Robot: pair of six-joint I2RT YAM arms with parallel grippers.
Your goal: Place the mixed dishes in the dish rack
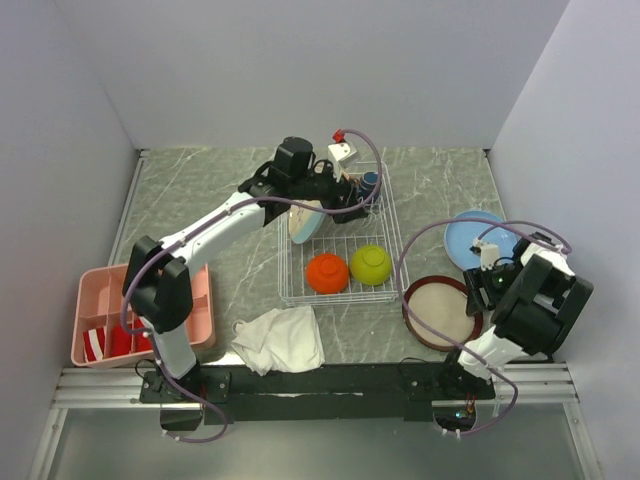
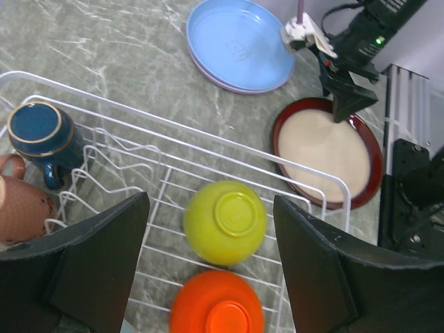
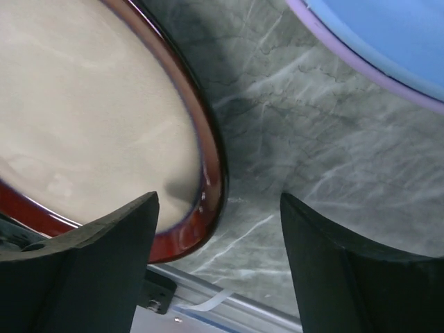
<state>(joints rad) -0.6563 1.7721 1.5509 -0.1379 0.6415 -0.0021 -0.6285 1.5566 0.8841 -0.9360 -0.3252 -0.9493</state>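
Right wrist view: right gripper (image 3: 218, 201) spread, rim of red-rimmed plate (image 3: 83, 125) directly beneath its fingers, so pre-grasp judged; next, descend and pinch rim; left gripper (image 2: 209, 201), also spread, hovers over dish rack (image 1: 345, 245).

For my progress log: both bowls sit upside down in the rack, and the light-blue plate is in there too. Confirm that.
Wrong on the plate. The lime-green bowl and orange bowl do sit upside down in the dish rack, but the light-blue plate lies outside it on the table, as the left wrist view shows.
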